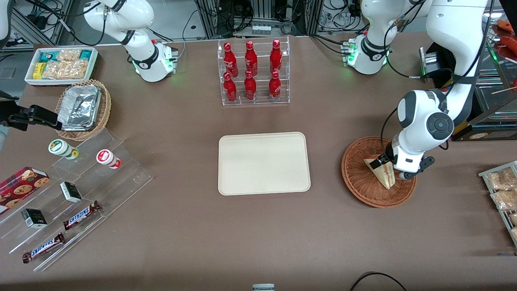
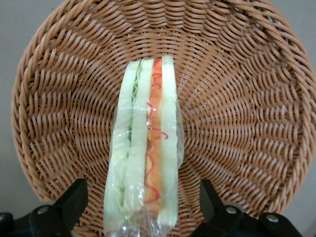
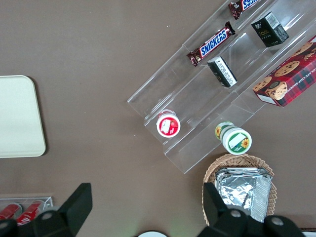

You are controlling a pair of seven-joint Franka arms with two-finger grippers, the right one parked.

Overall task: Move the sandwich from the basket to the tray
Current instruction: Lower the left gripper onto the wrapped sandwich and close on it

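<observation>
Right now your gripper (image 1: 383, 165) is over the basket (image 1: 359, 178), with its fingers (image 2: 74, 200) spread wide on either side of the sandwich (image 2: 145, 148) and apparently not yet touching it. You can see a gap of bare wicker between each finger and the bread in the wrist view, so nothing is held yet.

The sandwich sits in the basket on one of its edges, cut face up toward the wrist camera, wrapped in clear film. That pose suits you: the two flat bread faces point outward at the fingers, so a squeeze would land on the broad sides rather than on the filling. My guess is that the grip should be gentle, since soft bread in slippery wrap could crush or slide.

The tray (image 1: 264, 163) lies flat on the table, well apart from the basket, near the middle of the table. It is bare, so you have your pick of where to set down. A rack of red bottles (image 1: 252, 72) stands farther from the front camera than the tray and should stay out of your path.

I judge the task to be at the grasp step: close, lift above the basket rim, then carry across to the tray.
</observation>
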